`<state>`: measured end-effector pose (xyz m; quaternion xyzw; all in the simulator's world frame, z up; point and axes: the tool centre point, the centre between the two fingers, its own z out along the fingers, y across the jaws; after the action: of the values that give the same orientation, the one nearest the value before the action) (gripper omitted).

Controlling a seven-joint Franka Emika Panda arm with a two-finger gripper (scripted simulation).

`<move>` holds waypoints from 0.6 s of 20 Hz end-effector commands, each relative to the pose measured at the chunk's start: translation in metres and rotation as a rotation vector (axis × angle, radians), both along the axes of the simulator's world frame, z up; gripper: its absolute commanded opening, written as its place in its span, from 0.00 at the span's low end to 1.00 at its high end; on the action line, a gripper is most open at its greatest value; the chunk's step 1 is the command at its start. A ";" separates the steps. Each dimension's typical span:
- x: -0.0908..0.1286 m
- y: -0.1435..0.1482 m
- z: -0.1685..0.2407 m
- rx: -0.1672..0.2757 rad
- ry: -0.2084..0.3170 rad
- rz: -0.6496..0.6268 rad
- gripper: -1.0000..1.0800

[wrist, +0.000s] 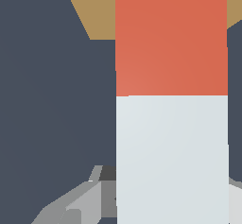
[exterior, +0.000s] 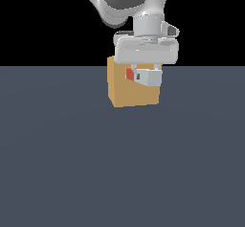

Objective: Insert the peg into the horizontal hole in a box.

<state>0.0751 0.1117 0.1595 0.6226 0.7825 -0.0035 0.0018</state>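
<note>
Matt, smooth peg (wrist: 171, 100) and box (exterior: 124, 94)

This is not a real room but a made-up computer world. The flat dark grey-blue floor (exterior: 122, 164) has no marks or edges, and behind it is only plain black. The smooth white and grey robot arm (exterior: 129, 1), the plain tan block (exterior: 119, 89) and the red and white bar (wrist: 171, 100) look like simple drawn shapes.

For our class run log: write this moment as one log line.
phase: insertion approach | gripper: jaws shut on peg | peg: off the floor, red end toward box | hole: hidden in both views | inserted: cannot tell
</note>
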 end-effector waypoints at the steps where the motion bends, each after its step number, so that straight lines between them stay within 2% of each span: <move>1: -0.007 0.034 0.002 0.009 -0.002 0.019 0.00; 7: -0.020 0.087 0.003 0.009 -0.004 0.019 0.00; 12: -0.025 0.109 0.004 0.009 -0.005 0.019 0.00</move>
<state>0.0501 0.2150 0.1604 0.6146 0.7888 -0.0005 -0.0005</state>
